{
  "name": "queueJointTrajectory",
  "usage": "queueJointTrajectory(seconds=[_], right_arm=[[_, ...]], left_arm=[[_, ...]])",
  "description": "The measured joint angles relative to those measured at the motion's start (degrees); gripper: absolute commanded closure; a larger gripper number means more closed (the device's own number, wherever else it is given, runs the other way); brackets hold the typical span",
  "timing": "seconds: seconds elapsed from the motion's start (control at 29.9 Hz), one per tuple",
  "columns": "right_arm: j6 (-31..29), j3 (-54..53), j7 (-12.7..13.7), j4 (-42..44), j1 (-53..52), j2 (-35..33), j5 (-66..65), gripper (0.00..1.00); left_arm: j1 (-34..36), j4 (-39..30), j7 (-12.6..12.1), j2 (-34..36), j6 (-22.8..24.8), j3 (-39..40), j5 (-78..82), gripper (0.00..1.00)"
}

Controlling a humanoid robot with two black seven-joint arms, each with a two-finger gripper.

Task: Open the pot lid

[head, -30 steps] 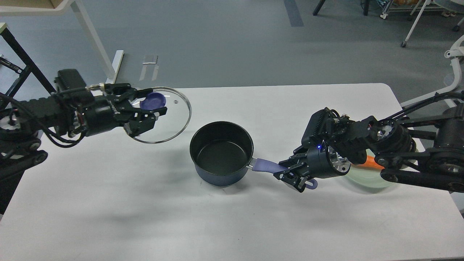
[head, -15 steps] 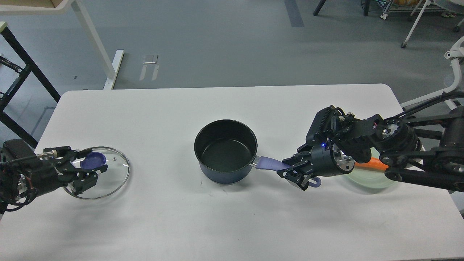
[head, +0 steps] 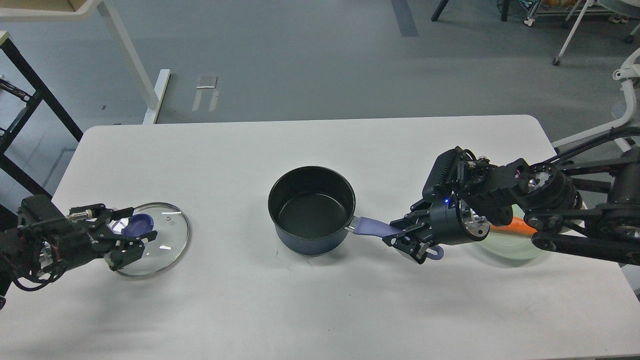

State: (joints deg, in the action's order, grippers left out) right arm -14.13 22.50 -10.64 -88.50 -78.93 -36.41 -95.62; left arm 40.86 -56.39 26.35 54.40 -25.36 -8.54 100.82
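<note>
Left claw: we are opening to release the blue knob of the glass lid, low over the desk near its left edge.
Right claw: we are clamping the purple handle of the dark pot, bracing it.
Pot: sitting uncovered at mid-desk, well apart from the lid.
Risk, lid: releasing while it is tilted or not fully down is likely sending glass clattering or sliding off the near edge.
Risk, pot: pulling away carelessly is likely dragging it toward the plate with a carrot.
</note>
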Motion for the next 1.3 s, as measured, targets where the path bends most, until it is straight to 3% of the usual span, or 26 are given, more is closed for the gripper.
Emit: queueJointTrajectory(seconds=[0.1, 0.2, 0.27, 0.3, 0.5, 0.7, 0.94, 1.07, 1.3], right_arm=[[0.22, -0.04, 0.00, 0.04, 0.09, 0.02, 0.09, 0.32], [0.47, -0.19, 0.00, 0.07, 0.16, 0.08, 0.23, 0.22], [0.63, -0.33, -0.03, 0.07, 0.17, 0.04, 0.33, 0.06], [0.79, -0.47, -0.04, 0.07, 0.18, -0.06, 0.43, 0.04], [4.61, -2.87, -0.03, 0.40, -0.33, -2.78, 2.85, 0.02], [5.24, -17.10, 0.00, 1.46, 2.01, -6.52, 8.45, 0.02], [5.97, -32.33, 0.35, 10.44, 4.22, -7.20, 27.37, 0.02], [9.01, -35.85, 0.44, 17.23, 4.85, -6.81, 40.63, 0.00], [16.63, -36.41, 0.06, 27.34, 7.61, -4.82, 65.05, 0.00]], left_arm=[[0.49, -0.25, 0.10, 0.23, -0.06, 0.42, -5.20, 0.01], [2.70, -0.34, 0.57, 0.37, 0.06, 0.47, -11.03, 0.01], [5.04, -0.34, 1.21, 0.41, 0.39, 0.48, -14.20, 0.01], [6.47, -0.34, 1.42, 0.41, 0.64, 0.48, -15.97, 0.01], [14.61, -0.01, 1.64, -0.38, 5.09, 0.54, -27.48, 0.01], [21.49, 0.04, 1.65, -4.64, 8.53, 0.67, -44.41, 0.01], [24.11, 0.46, 1.66, -11.54, 9.56, 2.67, -67.34, 0.01], [23.99, 1.70, 1.66, -14.59, 10.77, 6.03, -78.66, 0.01], [23.17, 11.57, 1.65, -22.96, 15.78, 10.15, -93.29, 0.01]])
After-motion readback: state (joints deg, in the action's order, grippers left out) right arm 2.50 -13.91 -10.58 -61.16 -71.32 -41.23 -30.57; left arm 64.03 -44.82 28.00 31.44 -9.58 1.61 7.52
